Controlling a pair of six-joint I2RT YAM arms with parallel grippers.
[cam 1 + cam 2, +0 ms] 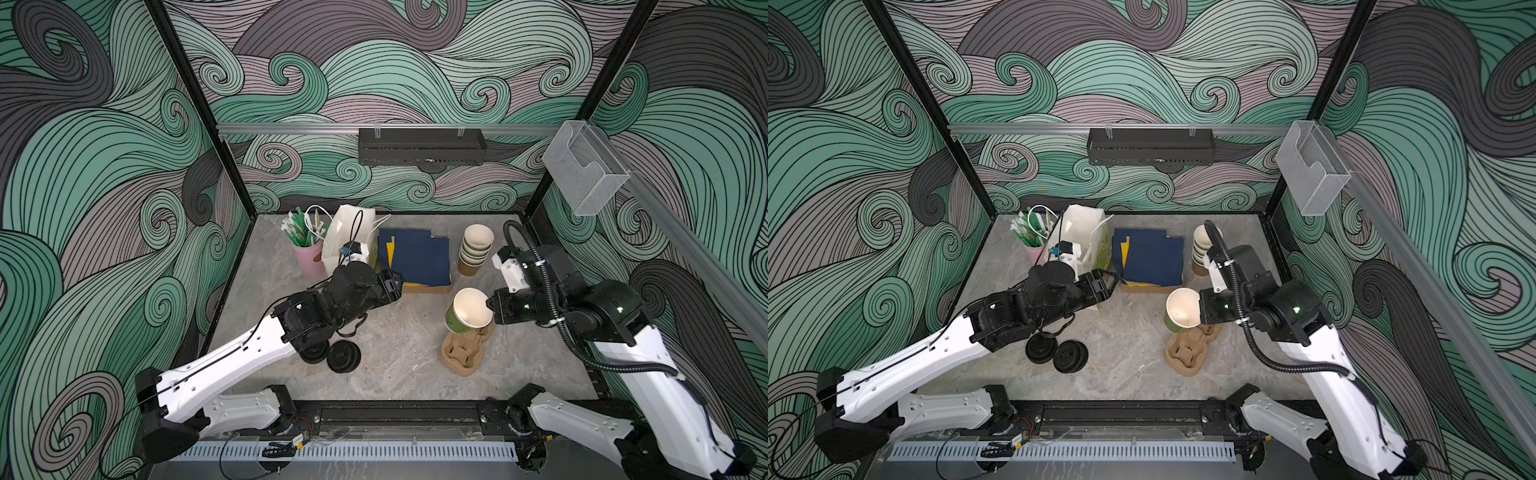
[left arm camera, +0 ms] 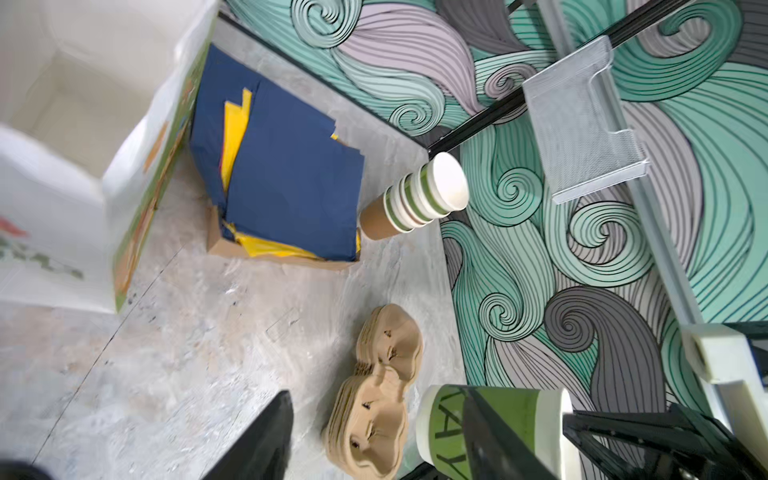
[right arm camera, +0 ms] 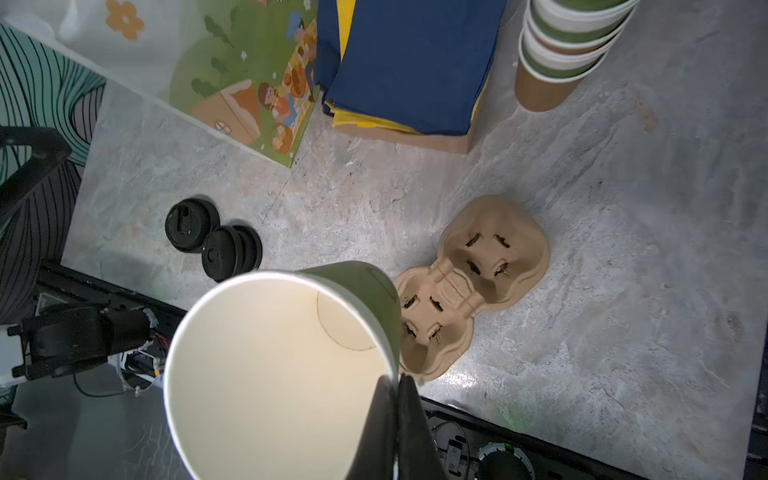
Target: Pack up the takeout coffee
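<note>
Cup-placing step: holds a lidless green cup [image 1: 469,309], tilted, by its rim in the clamped right gripper [image 1: 490,305] well above the cardboard carrier [image 1: 459,359] at right, left gripper [image 1: 1113,286] open mid-table; probably needs levelling and setting down on the bare table next.

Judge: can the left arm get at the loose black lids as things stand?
Probably yes. The black lids lie uncovered on the table by its forearm, and the left tool is open and empty, though it must pull back to them.
</note>
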